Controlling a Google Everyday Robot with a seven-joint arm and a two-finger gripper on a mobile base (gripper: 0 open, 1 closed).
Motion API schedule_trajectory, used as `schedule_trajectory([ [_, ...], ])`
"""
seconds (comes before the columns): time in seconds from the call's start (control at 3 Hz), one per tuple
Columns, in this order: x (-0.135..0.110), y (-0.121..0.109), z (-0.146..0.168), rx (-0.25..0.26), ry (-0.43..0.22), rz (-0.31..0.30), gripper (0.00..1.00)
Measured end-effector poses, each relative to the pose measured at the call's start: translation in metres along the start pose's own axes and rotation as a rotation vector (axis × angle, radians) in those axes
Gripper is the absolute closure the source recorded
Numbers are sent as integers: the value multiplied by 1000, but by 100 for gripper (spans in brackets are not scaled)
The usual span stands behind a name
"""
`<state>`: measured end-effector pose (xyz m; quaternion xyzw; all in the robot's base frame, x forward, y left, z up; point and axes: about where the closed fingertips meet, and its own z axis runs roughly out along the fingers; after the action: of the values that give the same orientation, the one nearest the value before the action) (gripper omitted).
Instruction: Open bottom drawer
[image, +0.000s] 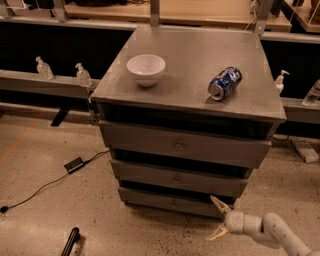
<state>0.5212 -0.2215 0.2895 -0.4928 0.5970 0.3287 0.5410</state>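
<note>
I see my gripper (219, 218) low at the right near the floor, fingers spread wide, the upper tip at the right end of the bottom drawer (167, 201). That drawer sits lowest in the grey cabinet (186, 55), with its small knob at centre.

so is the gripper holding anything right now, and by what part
Nothing. The gripper sits low by the right end of the bottom drawer, fingers spread open and empty, well off its centre knob.
</note>
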Motion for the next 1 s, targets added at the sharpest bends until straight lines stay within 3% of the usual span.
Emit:
schedule_trajectory([
  [0.33,26,-13,20,26,137,43,0],
  [0.67,56,-27,35,92,270,47,0],
  [1.0,58,-30,34,102,277,47,0],
])
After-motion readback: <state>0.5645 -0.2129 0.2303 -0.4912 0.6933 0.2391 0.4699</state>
